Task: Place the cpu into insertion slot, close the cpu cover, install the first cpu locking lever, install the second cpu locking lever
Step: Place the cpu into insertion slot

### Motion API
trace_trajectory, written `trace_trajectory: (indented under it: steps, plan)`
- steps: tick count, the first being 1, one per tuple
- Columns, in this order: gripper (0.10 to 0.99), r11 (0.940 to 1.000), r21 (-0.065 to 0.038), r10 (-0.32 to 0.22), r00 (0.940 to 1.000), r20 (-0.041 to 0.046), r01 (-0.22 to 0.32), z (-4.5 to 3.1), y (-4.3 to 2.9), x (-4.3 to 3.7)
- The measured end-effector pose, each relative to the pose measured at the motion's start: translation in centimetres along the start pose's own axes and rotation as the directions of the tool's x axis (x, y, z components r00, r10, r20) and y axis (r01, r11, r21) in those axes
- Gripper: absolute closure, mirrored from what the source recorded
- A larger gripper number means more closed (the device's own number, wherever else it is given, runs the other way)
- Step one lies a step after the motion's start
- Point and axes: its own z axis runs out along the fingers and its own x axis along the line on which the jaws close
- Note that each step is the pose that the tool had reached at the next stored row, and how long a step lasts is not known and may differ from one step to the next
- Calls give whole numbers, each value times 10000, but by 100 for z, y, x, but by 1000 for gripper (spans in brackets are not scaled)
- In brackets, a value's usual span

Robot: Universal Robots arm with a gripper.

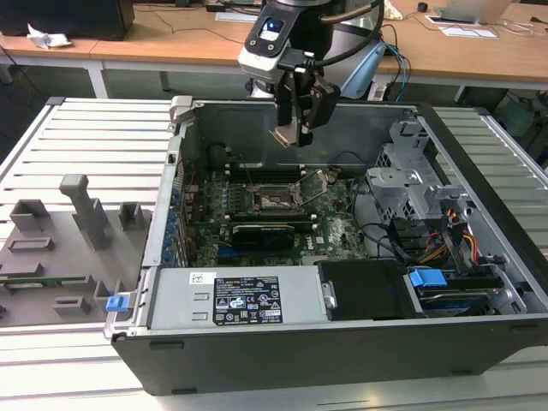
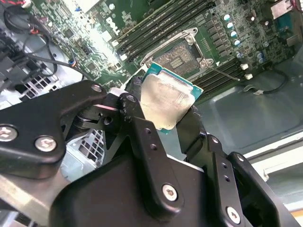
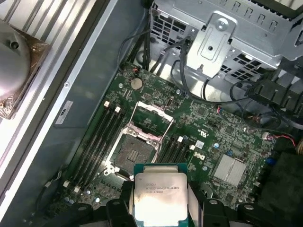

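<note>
Cpu [image 2: 166, 101] hangs in the air over the open computer case [image 1: 360, 137], dull metal top turned toward both wrist cameras and green rim showing along its edges. It is pinched by two opposite sides between the black fingers [image 2: 134, 111] of the gripper [image 2: 163, 111], which is clenched on the chip and holds nothing else. In the exterior view the gripper [image 1: 295, 128] and the cpu [image 1: 285, 135] sit well above the motherboard [image 1: 334, 231], clear of every part on it.

The insertion slot [image 1: 276, 202] lies from the gripper at about six o'clock in the exterior view, a shade toward seven, and well below it. Its pin field is bare in the first wrist view [image 3: 134, 153], and the cpu cover [image 3: 152, 109] stands swung open just beyond it, so nothing blocks the way down. Long memory slots [image 3: 97, 142] run beside the socket.

The chip is slightly rectangular, so it has a long axis. What matters, as I judge it, is turn: in the first wrist view the cpu [image 3: 160, 198] looks rotated against the socket's frame.
</note>
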Motion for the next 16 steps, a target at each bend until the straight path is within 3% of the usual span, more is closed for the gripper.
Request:
trace_trajectory:
  steps: [8, 12, 16]
  plan:
    - [545, 9965, 51, 831, 9964, 151, -832, 11, 2, -1]
    - [545, 9887, 79, 1495, 9884, 260, -1498, 20, 2, -1]
    - [545, 9848, 86, 1733, 9844, 298, -1736, 44, 1, -1]
